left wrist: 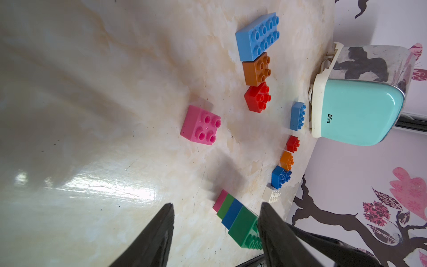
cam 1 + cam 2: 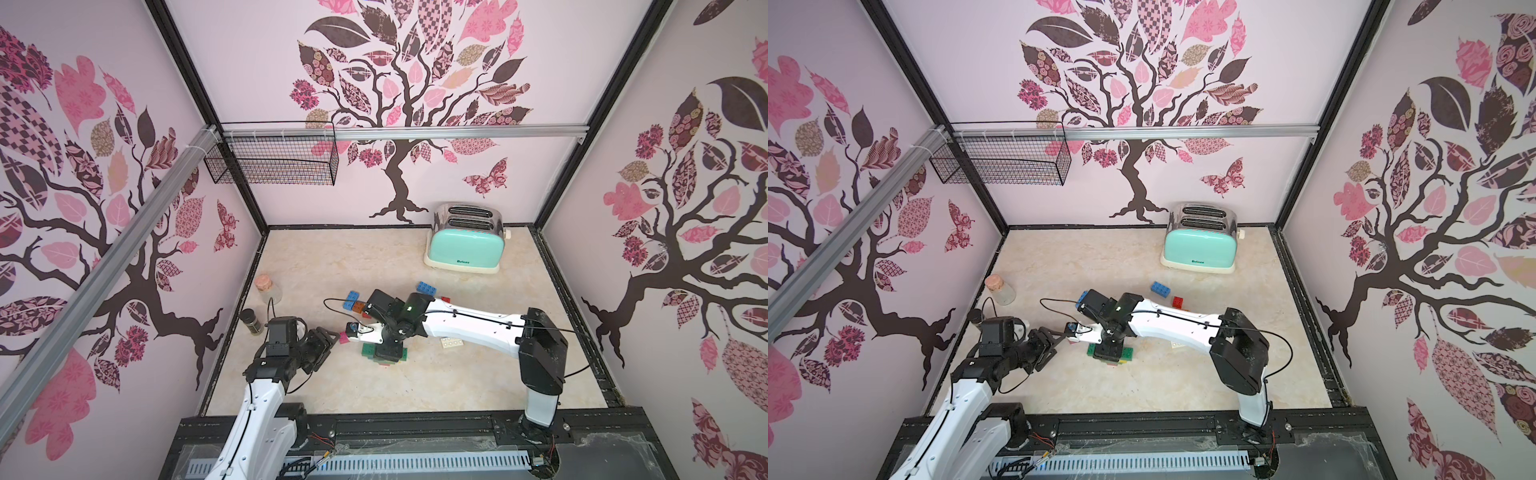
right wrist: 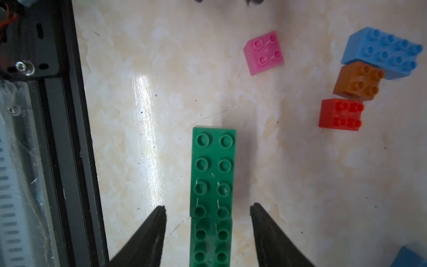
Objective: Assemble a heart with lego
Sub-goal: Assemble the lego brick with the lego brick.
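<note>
- Straddling the layered plastic brick stack (image 3: 212, 161) with its long green studded top, the right gripper (image 3: 208, 208) is holding its jaws apart, one on each side, clear of it.
- The left gripper (image 1: 217, 205) is pointing at the stack from its left, jaws spread, gripping nothing.
- A small square pink plastic brick (image 3: 263, 52) is lying alone just off the stack's left end.
- A red square brick (image 1: 257, 97), an orange square brick (image 1: 256, 69) and a long light-blue brick (image 1: 257, 37) are sitting in a close row farther beyond the stack.
- A mint-green toaster (image 2: 465, 245) is standing farthest beyond the stack.
</note>
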You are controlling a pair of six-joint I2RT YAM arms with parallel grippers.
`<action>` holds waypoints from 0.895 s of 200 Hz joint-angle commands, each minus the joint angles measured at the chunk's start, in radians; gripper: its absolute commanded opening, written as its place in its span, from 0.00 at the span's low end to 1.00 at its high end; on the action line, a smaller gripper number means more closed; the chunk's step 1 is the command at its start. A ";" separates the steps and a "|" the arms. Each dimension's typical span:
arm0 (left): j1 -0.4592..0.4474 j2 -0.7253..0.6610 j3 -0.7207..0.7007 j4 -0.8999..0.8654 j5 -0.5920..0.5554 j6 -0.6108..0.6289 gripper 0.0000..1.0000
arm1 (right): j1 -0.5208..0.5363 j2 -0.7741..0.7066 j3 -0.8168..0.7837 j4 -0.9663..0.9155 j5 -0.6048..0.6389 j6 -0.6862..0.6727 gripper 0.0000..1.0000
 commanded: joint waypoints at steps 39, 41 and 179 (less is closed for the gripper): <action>0.003 0.069 0.077 -0.013 0.001 0.082 0.62 | -0.111 -0.092 0.006 0.117 -0.044 0.098 0.63; 0.002 0.071 0.079 -0.013 0.001 0.083 0.62 | -0.114 -0.089 0.005 0.122 -0.042 0.100 0.63; -0.016 0.229 0.129 0.067 -0.019 0.100 0.62 | -0.223 0.254 0.136 0.315 -0.050 0.061 0.66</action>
